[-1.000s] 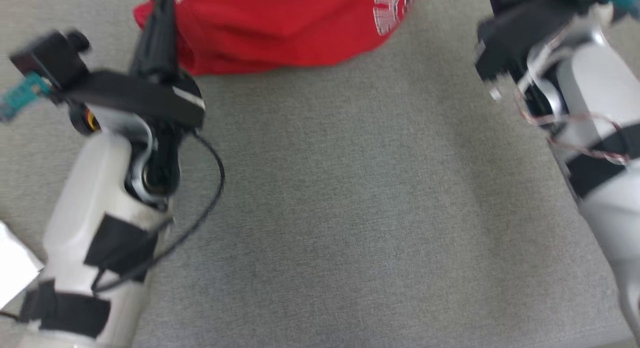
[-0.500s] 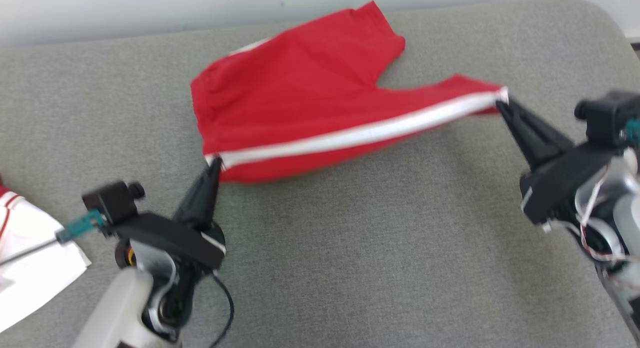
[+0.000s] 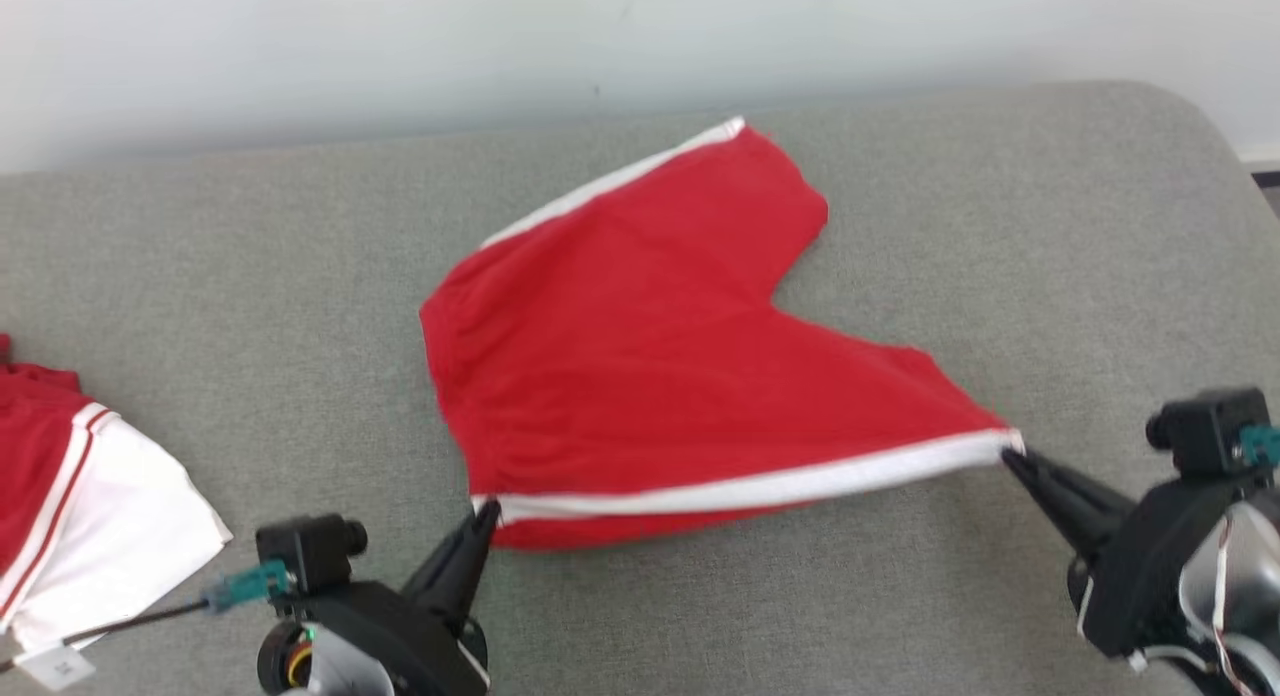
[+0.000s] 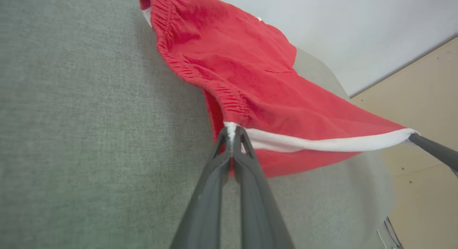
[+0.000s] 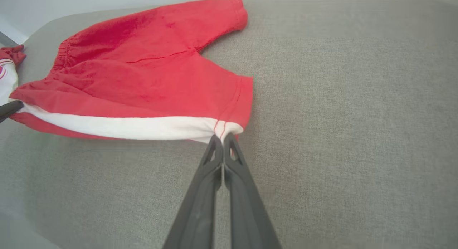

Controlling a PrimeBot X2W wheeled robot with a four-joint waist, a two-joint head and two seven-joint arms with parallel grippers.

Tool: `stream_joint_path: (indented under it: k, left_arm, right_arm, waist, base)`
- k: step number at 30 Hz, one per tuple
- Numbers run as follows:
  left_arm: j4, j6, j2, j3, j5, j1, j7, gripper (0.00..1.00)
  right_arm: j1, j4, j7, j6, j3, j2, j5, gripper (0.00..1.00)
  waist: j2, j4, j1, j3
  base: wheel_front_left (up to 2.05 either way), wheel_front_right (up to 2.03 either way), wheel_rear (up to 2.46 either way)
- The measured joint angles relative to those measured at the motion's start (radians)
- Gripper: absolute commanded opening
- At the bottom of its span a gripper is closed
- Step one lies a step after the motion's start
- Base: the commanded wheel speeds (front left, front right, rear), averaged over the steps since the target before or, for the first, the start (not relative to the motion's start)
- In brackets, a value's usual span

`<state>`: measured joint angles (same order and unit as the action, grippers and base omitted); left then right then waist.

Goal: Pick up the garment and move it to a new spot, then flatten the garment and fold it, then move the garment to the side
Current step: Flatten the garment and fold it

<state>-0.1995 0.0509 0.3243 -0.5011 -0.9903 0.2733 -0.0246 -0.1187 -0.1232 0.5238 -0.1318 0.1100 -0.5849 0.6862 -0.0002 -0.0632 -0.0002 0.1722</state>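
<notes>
1. There is one garment of the task, a pair of red shorts point(image 3: 640, 356); it lies spread in the middle of the grey padded surface point(image 3: 760, 616); its gathered waistband point(image 4: 186, 68) is on the 9 o'clock side in the head view.
2. The shorts have two legs; one points toward 1 o'clock, the other toward 4 o'clock.
3. I count two white stripes; one stripe point(image 3: 760, 488) runs along the near edge and is pulled straight from one gripper to the other; the second runs along the far edge, toward 12 o'clock.
4. There are two grippers, each with two dark fingers.
5. The left gripper point(image 3: 487, 513) is at 7 o'clock of the shorts; its fingers are pressed together on the waistband corner, just where the near stripe ends.
6. The right gripper point(image 3: 1010, 456) is at 4 o'clock of the shorts; its fingers are pinched tight on the hem corner of the nearer leg, on the other end of the same stripe.
7. There is one other garment point(image 3: 110, 521), white and red; it lies on the same surface at 8 o'clock, well apart from the shorts.
8. A pale wall point(image 3: 400, 46) stands at 12 o'clock behind the surface; the left wrist view shows a light wooden floor point(image 4: 429, 98) past the rounded edge of the surface.
</notes>
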Motion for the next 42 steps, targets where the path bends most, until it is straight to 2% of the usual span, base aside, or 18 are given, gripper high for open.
stream_joint_path:
  k: [16,19,21,24,29,34,36,42]
  left_arm:
    - [0.128,-0.079,0.074,-0.08,0.022,-0.209,-0.08,0.0]
    - [0.162,-0.105,0.084,-0.079,0.016,-0.239,-0.091,0.0]
    - [0.186,-0.107,0.081,-0.067,0.001,-0.248,-0.084,0.0]
    - [0.208,-0.112,0.061,-0.048,-0.014,-0.246,-0.064,0.0]
    - [0.219,-0.111,0.025,-0.026,-0.019,-0.197,-0.033,0.0]
    - [0.195,-0.104,-0.011,-0.007,-0.007,-0.101,-0.001,0.0]
    - [0.167,-0.102,-0.029,0.0,0.004,-0.051,0.016,0.0]
    - [0.073,-0.094,-0.098,0.025,0.005,0.074,0.068,0.0]
  right_arm:
    - [0.347,-0.138,0.305,0.0,-0.127,0.107,0.053,0.0]
    - [0.382,-0.177,0.33,0.0,-0.176,0.122,0.042,0.0]
    - [0.378,-0.209,0.32,0.0,-0.191,0.126,0.026,0.0]
    - [0.329,-0.232,0.272,0.0,-0.187,0.114,-0.017,0.0]
    - [0.195,-0.203,0.214,0.0,-0.103,0.052,-0.054,0.0]
    - [0.001,-0.116,0.123,0.0,-0.024,0.007,-0.084,0.0]
    - [-0.081,-0.071,0.081,0.0,0.013,-0.03,-0.138,0.0]
    - [-0.322,0.082,-0.044,0.0,0.131,-0.052,-0.227,0.0]
  waist:
    - [0.0001,0.01,0.0001,-0.059]
    - [0.0002,0.014,0.0001,-0.06]
    - [0.0002,0.017,0.0001,-0.059]
    - [0.0002,0.026,0.0001,-0.058]
    - [0.0003,0.044,0.0002,-0.049]
    - [0.0002,0.067,0.0003,-0.024]
    - [0.0003,0.078,0.0004,-0.009]
    - [0.0004,0.112,0.0004,0.05]
  base:
    - [0.0,0.0,0.0]
    - [0.0,0.0,0.0]
    - [0.0,0.0,0.0]
    - [0.0,0.0,0.0]
    - [0.0,0.0,0.0]
    - [0.0,0.0,0.0]
    - [0.0,0.0,0.0]
    - [0.0,0.0,0.0]
